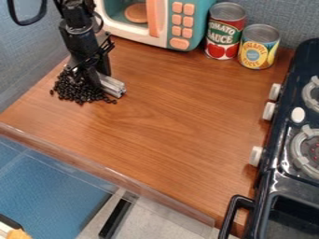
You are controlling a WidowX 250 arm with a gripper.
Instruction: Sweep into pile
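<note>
The black gripper hangs low over the wooden counter at the upper left. A short silvery metal bar lies at its lower end, angled down to the right; how the gripper holds it is hard to make out. Small black beans form a dense heap on the counter, around and left of the gripper, with a few loose ones along the lower and right edges near the bar. The gripper and bar hide part of the heap's upper right side.
A toy microwave stands at the back, with a tomato sauce can and a pineapple can to its right. A black toy stove lines the right side. A clear raised edge borders the counter's front.
</note>
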